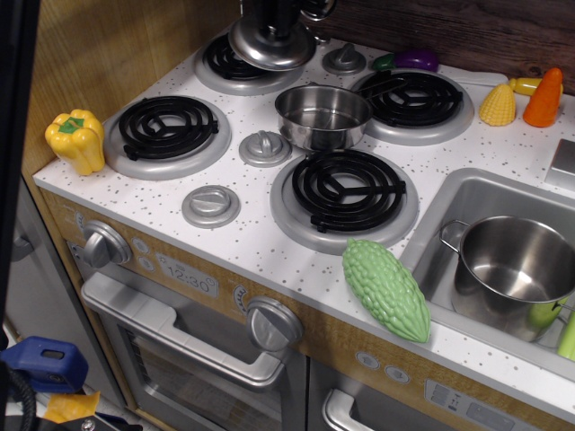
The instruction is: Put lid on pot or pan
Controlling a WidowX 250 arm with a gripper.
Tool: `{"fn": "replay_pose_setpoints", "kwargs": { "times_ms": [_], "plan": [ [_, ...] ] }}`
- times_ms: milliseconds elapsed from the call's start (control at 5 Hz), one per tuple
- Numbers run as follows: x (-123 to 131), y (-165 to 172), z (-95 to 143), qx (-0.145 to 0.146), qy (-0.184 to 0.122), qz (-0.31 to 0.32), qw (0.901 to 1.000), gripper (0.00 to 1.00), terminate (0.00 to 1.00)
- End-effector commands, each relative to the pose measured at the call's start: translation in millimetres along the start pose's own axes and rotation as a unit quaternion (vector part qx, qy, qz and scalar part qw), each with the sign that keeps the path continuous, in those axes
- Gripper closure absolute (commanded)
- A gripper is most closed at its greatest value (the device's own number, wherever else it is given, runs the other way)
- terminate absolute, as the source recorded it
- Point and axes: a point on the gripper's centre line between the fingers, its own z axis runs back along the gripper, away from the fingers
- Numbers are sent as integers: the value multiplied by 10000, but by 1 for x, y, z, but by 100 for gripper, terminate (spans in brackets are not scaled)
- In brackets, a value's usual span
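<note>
The round shiny steel lid (271, 45) hangs in the air above the back left burner (225, 61), a little up and left of the small pot. My gripper (277, 16) is shut on the lid's knob from above; its fingers are mostly hidden at the top edge. The small shallow steel pot (323, 117) stands open and empty in the middle of the stove, between the burners.
A larger steel pot (510, 269) sits in the sink at right. A green bitter gourd (386, 289) lies on the front counter. A yellow pepper (75, 139) is at left. An eggplant (409, 61), corn (498, 105) and a carrot (544, 97) are at the back. Grey stove knobs (264, 147) lie between burners.
</note>
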Motion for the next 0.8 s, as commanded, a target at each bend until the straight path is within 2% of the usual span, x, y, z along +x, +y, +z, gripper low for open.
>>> {"fn": "replay_pose_setpoints", "kwargs": {
  "times_ms": [0, 200, 600],
  "plan": [
    [3, -28, 45, 10, -680, 303, 9972, 100, 0],
    [-10, -39, 49, 31, -684, 478, 9965, 100, 0],
    [-6, -58, 55, 31, -648, 620, 9960, 100, 0]
  ]
}}
